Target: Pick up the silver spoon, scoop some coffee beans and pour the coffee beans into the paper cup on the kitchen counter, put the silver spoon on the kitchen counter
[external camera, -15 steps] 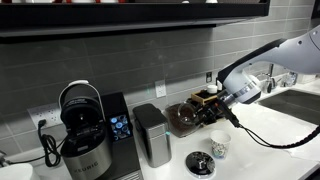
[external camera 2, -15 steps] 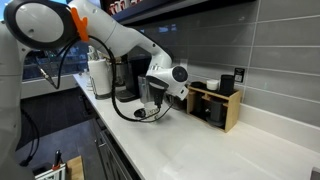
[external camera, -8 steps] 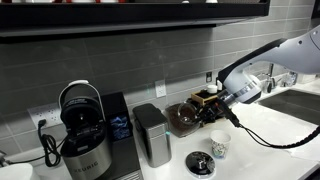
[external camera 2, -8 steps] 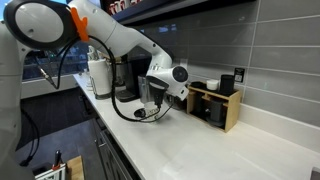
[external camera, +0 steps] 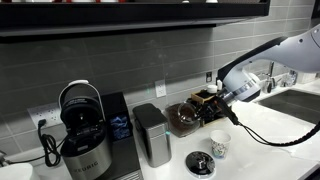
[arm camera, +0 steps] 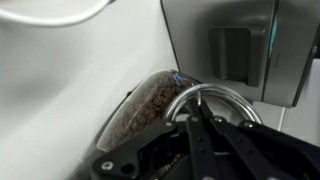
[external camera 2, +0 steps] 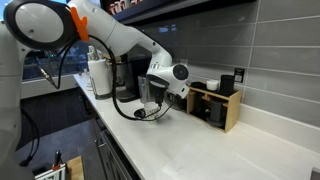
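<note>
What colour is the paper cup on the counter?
The paper cup is white with dark printed marks, clearest in an exterior view.

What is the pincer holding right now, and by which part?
Cannot tell. The pincer sits at the mouth of the jar, over the beans; no spoon shows clearly in any view.

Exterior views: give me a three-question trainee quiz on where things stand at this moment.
1. True or false: the paper cup stands upright on the kitchen counter.
2. The gripper is at: A) the glass jar of coffee beans; B) the sink; C) the coffee machine.
3. Which lies nearer the paper cup: the black disc or the grey metal canister?
Key: 1 true; 2 A; 3 the black disc.
</note>
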